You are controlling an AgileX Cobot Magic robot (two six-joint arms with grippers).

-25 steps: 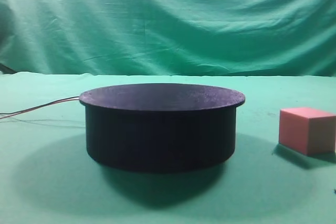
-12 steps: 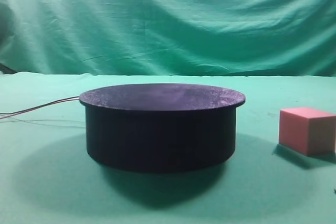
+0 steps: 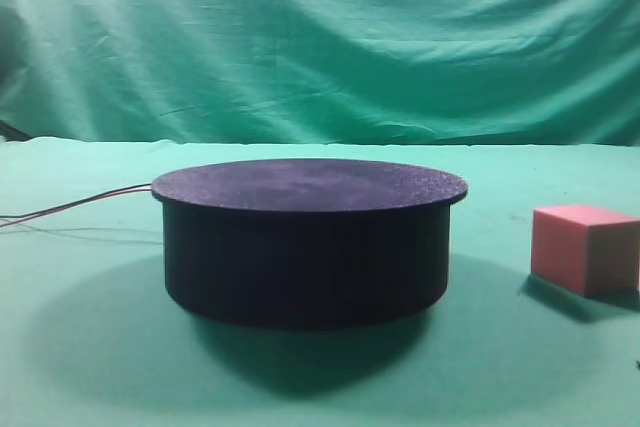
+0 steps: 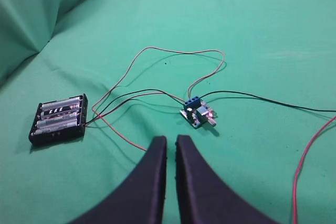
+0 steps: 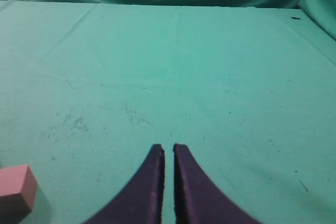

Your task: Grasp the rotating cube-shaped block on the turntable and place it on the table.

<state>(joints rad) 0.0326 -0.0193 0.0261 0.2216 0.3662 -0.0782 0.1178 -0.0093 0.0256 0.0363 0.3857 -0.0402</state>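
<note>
While the turntable (image 3: 308,239) sits mid-table in the high view, the block (image 3: 585,248) is seen off it, resting on the table (image 3: 90,367) to the right, well apart from the disc wall and close to the frame's right edge. A strip of bare green cloth is seen between disc shadow and block. Nothing is seen on the disc top; its rim overhangs the wall slightly. Red wires (image 3: 75,206) are seen trailing left from the disc's side to the frame edge.

No arm is visible in the high view.

Right wrist view: the right gripper (image 5: 167,150) is seen with fingers nearly together, only a thin slit between the tips, nothing held. The block (image 5: 17,188) is seen low left, partly cut by the frame edge, clear of the fingers. Ahead of the tips, open cloth runs to the backdrop fold at the far edge.

Left wrist view: the left gripper (image 4: 170,142) is likewise seen with a narrow slit between its fingers, nothing clamped. Just ahead, a small circuit board (image 4: 198,114) is seen, wired to a battery holder (image 4: 59,119) lying to the left. Loose wire loops are spread across the cloth around the board and toward the right edge; open cloth is seen beyond them.
</note>
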